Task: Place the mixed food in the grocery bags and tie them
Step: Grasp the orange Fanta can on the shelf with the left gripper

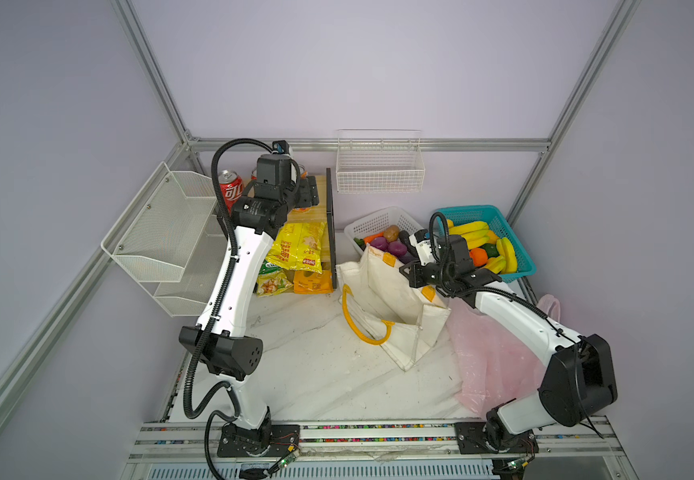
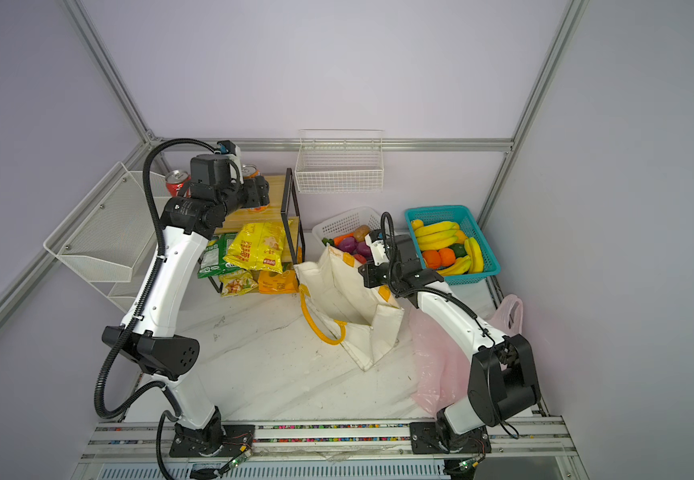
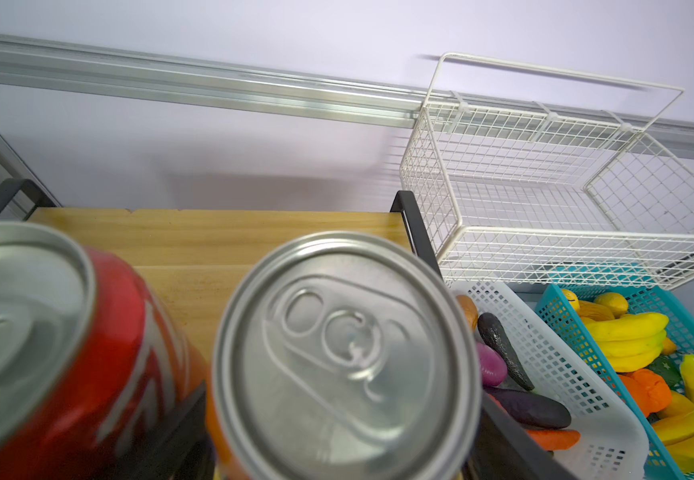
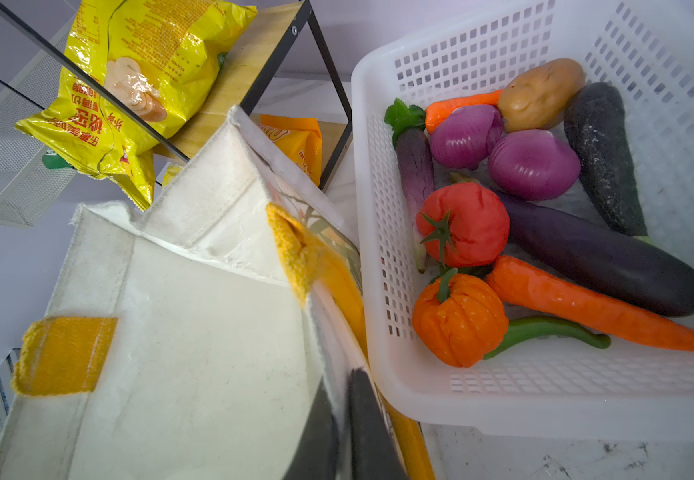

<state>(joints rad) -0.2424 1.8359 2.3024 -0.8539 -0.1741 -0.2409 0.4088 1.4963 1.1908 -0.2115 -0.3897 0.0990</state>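
On the wooden shelf (image 3: 253,232), upper left in both top views, the left hand (image 2: 258,194), fingers parted, straddles the upright orange soda can (image 3: 345,361); a red cola can (image 3: 66,332) stands just beside. The right hand (image 4: 343,415) pinches the rim of the canvas tote (image 4: 195,332), mid-frame.

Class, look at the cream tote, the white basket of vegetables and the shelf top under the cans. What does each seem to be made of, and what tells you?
Cream tote: likely woven canvas, matte; frayed hems and stitching show.
White basket: moulded plastic, slightly glossy, with regular rectangular holes.
Shelf top: pale wood or veneer, matte; grain lines show.
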